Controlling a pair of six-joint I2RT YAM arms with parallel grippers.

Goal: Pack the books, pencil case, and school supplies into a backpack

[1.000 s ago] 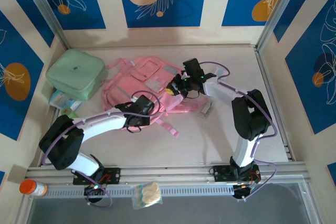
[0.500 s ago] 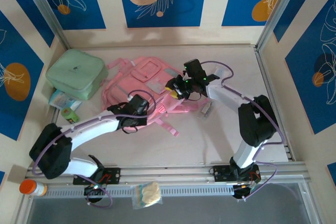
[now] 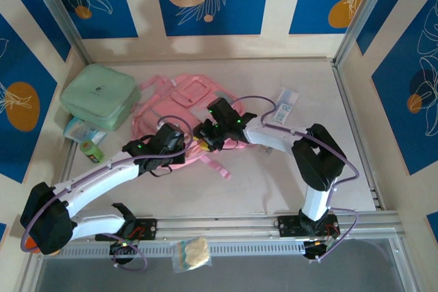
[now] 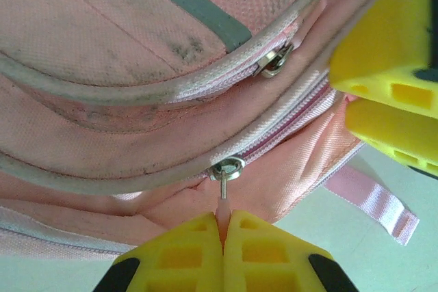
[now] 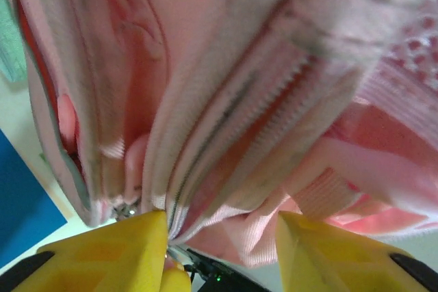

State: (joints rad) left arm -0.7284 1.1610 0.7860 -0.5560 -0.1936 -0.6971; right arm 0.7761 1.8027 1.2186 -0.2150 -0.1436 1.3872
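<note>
The pink backpack point(image 3: 181, 104) lies flat at the back left of the table. My left gripper point(image 3: 181, 147) sits at its near edge. In the left wrist view that gripper point(image 4: 224, 227) is shut on the pink zipper pull point(image 4: 223, 208) hanging from a metal slider point(image 4: 228, 167). My right gripper point(image 3: 203, 139) is just to its right, and its yellow fingers point(image 4: 387, 66) show beside the zip. In the right wrist view its jaws point(image 5: 222, 247) stand open, with a fold of the backpack's zipped edge point(image 5: 226, 135) between them. A white pencil case point(image 3: 285, 105) with blue markings lies on the table at the right. The books are out of view.
A mint-green zip case point(image 3: 100, 96) sits left of the backpack, with a pale packet point(image 3: 81, 129) and a small green roll point(image 3: 89, 149) in front of it. A loose pink strap point(image 3: 217, 165) trails toward me. A clear bag point(image 3: 190, 252) rests on the front rail.
Both arms have swung left along the backpack's near edge. My left gripper has closed on the zipper pull, my right gripper has opened, and the pencil case has come into view.
</note>
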